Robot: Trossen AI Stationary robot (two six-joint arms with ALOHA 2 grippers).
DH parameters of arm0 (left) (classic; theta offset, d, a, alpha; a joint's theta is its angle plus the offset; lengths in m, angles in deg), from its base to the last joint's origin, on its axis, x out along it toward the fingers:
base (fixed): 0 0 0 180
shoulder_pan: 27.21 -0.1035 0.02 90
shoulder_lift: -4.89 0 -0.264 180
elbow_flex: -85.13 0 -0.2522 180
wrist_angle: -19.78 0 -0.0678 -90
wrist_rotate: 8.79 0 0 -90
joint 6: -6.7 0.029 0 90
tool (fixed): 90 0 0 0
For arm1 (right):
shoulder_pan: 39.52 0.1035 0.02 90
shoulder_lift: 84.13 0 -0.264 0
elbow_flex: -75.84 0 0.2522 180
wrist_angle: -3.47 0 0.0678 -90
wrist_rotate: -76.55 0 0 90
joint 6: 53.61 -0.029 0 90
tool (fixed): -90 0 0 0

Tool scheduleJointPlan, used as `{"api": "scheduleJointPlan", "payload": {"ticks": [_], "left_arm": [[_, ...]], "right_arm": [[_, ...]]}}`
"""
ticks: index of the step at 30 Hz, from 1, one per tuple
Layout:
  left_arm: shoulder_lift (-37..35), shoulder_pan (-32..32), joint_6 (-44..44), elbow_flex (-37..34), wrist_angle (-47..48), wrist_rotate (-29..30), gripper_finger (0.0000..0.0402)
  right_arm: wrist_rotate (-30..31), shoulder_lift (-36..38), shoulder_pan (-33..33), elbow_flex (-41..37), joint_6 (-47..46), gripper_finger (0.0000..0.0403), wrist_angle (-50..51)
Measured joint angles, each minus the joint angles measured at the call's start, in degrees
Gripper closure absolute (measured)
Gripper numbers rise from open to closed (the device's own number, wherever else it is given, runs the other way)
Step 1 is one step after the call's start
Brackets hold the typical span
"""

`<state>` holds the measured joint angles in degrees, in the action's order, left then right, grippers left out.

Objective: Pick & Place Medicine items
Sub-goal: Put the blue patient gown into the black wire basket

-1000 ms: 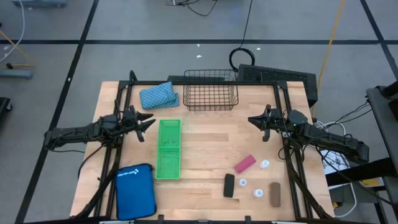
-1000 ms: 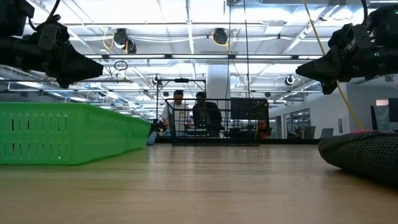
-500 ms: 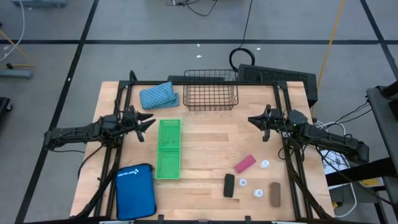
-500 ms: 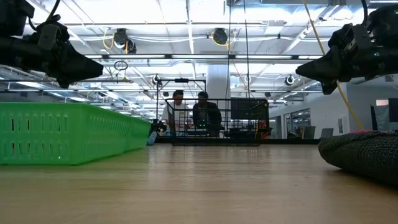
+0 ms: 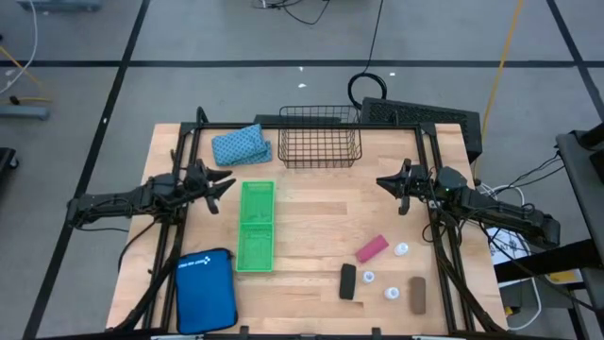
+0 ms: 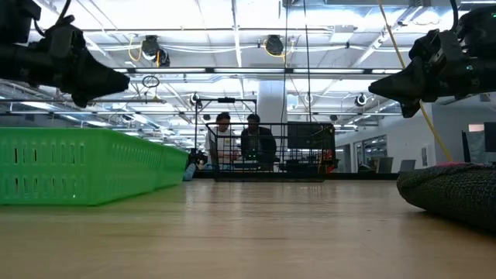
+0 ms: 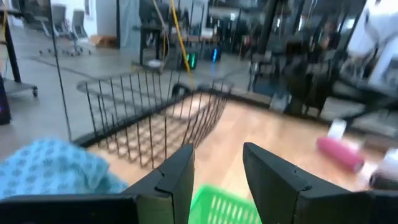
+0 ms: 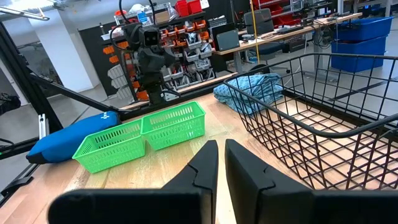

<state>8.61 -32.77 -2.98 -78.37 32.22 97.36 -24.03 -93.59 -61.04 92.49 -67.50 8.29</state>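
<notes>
A black wire basket (image 5: 321, 135) sits at twelve o'clock on the table (image 5: 311, 212), with a blue cloth (image 5: 241, 144) at eleven, a green tray (image 5: 256, 225) centre-left and a blue zip pouch (image 5: 206, 290) at seven. The medicine items cluster at five o'clock: the pink piece (image 5: 372, 248) lies diagonally, while the black piece (image 5: 348, 281) and brown piece (image 5: 417, 294) lie lengthwise beside three white bottles (image 5: 369, 277). The left gripper (image 5: 224, 182) hovers with its fingers parted and empty; the right gripper (image 5: 382, 181) is closed and empty.

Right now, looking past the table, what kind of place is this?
Probably a robotics lab or workshop: storage shelves with parts bins, blue crates by a bench, and people at workstations under industrial ceiling lights.
</notes>
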Motion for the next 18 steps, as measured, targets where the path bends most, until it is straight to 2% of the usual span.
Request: {"api": "scheduleJointPlan", "payload": {"ticks": [6, 11, 13, 16, 18], "left_arm": [[0.00, 0.00, -5.70, 0.02, -10.13, 0.01, 0.0256], [0.00, 0.00, -5.61, 0.04, -13.66, 0.06, 0.0256], [0.02, 0.02, -5.34, 0.04, -13.53, 2.54, 0.0256], [0.45, -0.02, -7.48, 0.06, -13.11, 10.09, 0.0256], [1.76, -0.02, -8.26, 0.55, -11.85, 11.73, 0.0248]], "right_arm": [[0.01, 0.01, -0.01, 0.01, 0.01, 0.0383, -0.01], [-0.01, 0.01, 0.00, 0.01, 0.00, 0.0383, -0.01], [0.01, 0.00, -0.02, 0.00, 0.00, 0.0383, -0.01], [0.01, 0.01, 0.00, 0.01, -0.01, 0.0383, 0.01], [-0.01, 0.01, 0.00, -0.01, -0.01, 0.0383, -0.01]]}}
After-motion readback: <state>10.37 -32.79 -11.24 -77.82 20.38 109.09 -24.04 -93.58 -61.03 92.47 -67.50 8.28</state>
